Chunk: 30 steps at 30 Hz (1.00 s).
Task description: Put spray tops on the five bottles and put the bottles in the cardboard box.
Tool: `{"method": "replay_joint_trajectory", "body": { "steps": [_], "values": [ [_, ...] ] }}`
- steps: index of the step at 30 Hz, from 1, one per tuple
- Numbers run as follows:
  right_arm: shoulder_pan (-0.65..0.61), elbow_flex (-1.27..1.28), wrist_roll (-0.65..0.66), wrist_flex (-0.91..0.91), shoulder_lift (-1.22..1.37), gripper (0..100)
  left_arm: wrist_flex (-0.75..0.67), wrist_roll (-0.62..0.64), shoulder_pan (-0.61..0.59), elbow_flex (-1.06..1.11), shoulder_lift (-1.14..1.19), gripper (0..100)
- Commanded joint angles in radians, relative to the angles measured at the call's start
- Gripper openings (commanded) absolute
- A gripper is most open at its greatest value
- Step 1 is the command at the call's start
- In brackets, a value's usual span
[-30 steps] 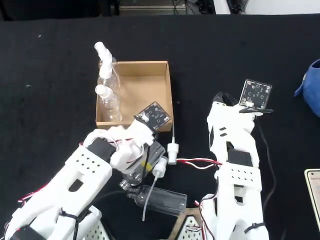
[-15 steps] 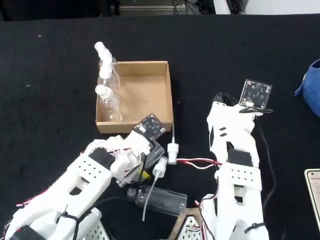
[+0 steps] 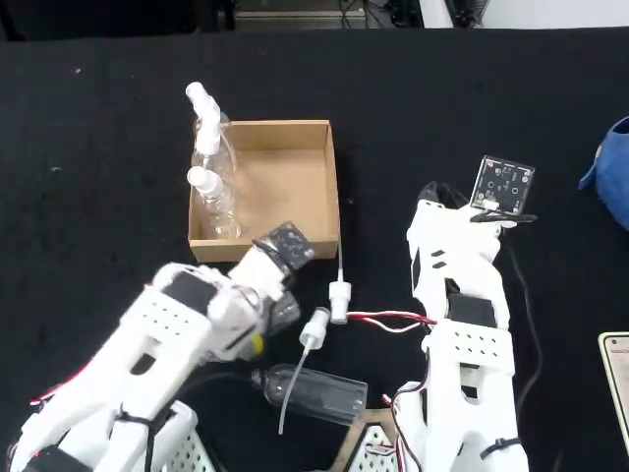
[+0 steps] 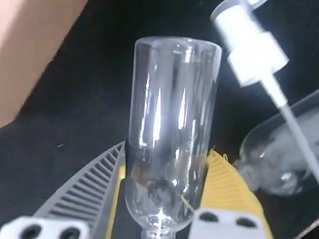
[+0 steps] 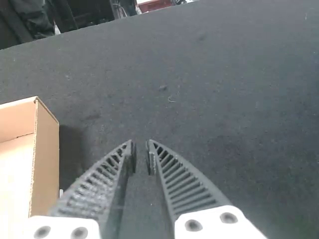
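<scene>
My left gripper is shut on a clear bottle with no top, holding it near its neck. In the high view this gripper sits just in front of the cardboard box. Two capped bottles stand in the box along its left wall. Two loose spray tops lie on the table beside the gripper, one of which is the spray top in the left wrist view. Another uncapped bottle lies on its side near the front. My right gripper is shut on nothing, right of the box.
A red and white wire runs across the black table between the arms. A blue object sits at the right edge, with a pale card farther forward. The box corner is close to the held bottle.
The left arm has swung leftward with the bottle in its gripper, now covering it from above. The right arm, spray tops and lying bottle have not moved.
</scene>
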Motion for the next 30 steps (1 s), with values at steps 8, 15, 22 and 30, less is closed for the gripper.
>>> {"method": "replay_joint_trajectory", "body": {
  "steps": [8, 15, 22, 30],
  "values": [
    [0.018, -0.012, 0.003, -0.032, -0.021, 2.5, 0.267, -0.396, -0.404, -0.219, -0.011, 5],
    [0.018, -0.01, 0.002, -0.031, -0.021, 2.5, 0.275, -0.405, -0.68, -0.229, -0.011, 5],
    [0.018, -0.01, 0.002, -0.029, -0.021, 2.5, 0.275, -0.508, -0.869, -0.226, -0.011, 5],
    [0.018, -0.01, 0.002, -0.028, -0.021, 2.5, 0.365, -0.52, -0.805, -0.252, -0.011, 5]
  ]
}}
